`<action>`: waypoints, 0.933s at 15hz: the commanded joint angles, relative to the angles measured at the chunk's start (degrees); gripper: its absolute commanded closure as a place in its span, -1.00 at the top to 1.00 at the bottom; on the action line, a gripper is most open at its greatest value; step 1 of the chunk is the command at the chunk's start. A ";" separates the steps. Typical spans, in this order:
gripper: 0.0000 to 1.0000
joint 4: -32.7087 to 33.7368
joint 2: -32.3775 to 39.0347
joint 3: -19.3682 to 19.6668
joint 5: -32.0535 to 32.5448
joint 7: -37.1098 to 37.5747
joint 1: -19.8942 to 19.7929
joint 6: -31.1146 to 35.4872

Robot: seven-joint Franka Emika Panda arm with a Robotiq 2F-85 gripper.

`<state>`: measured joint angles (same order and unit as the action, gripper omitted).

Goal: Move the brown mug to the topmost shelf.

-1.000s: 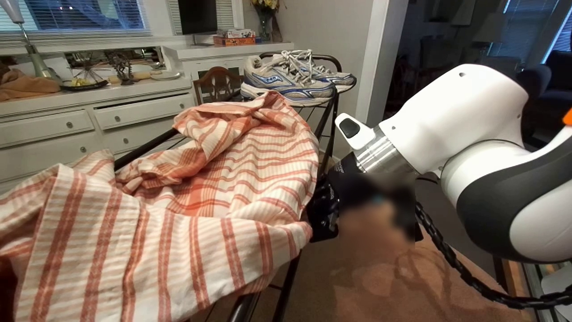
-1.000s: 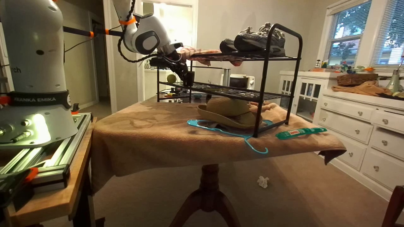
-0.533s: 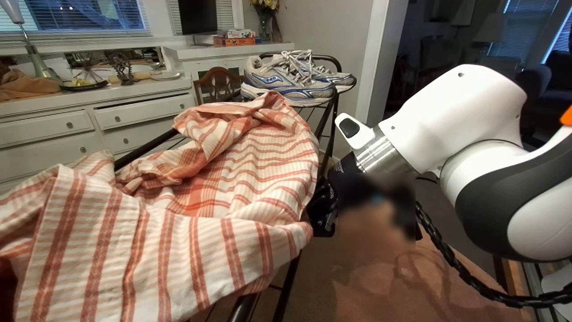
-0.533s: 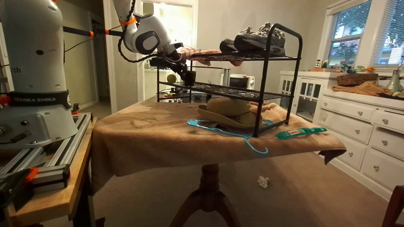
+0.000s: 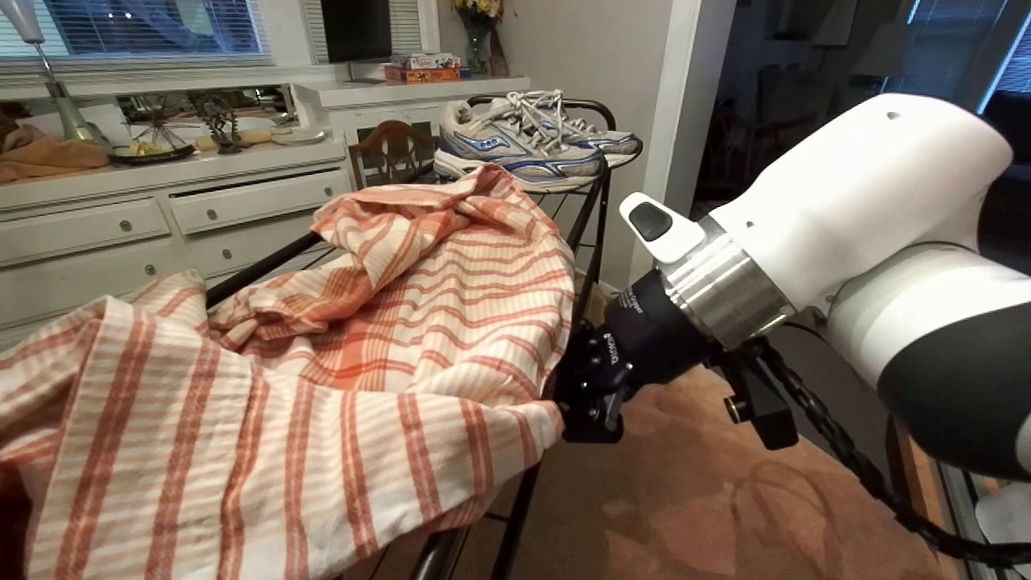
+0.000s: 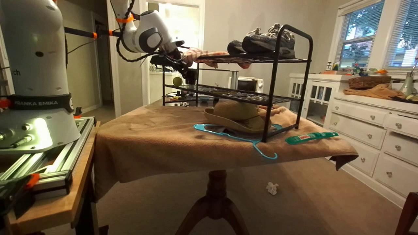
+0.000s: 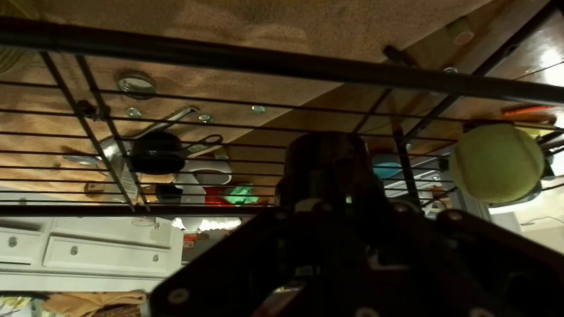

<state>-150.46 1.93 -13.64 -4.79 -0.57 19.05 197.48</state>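
The dark brown mug [image 6: 191, 76] is held off the surface at the robot-side edge of the black rack, a little above its middle shelf. It is a dark cylinder ahead of the fingers in the wrist view [image 7: 326, 152]. My gripper [image 6: 183, 69] is shut on it; the exact grip is too dark to see. In an exterior view the gripper [image 5: 596, 403] is beside the rack, its tips and the mug hidden by the cloth. The topmost shelf [image 6: 299, 60] is above the mug. An orange-and-white striped cloth [image 5: 451, 298] covers much of it.
Sneakers [image 5: 519, 153] stand at one end of the topmost shelf. A tennis ball [image 7: 497, 163] rests on the wire middle shelf [image 6: 248, 97]. A straw hat [image 6: 236, 114], a blue hanger [image 6: 225, 133] and a green packet [image 6: 312, 137] lie below on the tan-covered table.
In the last second the gripper has closed on the mug and drawn back a little toward the robot base and slightly up, still at the rack. The rack, cloth and shoes have not moved.
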 commanded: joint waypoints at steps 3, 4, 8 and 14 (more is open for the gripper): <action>-0.92 -8.96 -4.38 1.01 15.64 11.99 -2.43 5.87; -0.92 -10.04 -4.92 1.78 19.43 13.23 -2.81 6.46; -0.92 -7.17 -3.54 5.45 36.40 19.77 -4.99 6.56; -0.92 -6.80 -4.41 11.18 63.26 33.51 -8.57 12.01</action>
<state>-157.25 -0.84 -4.55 47.40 25.78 12.14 206.54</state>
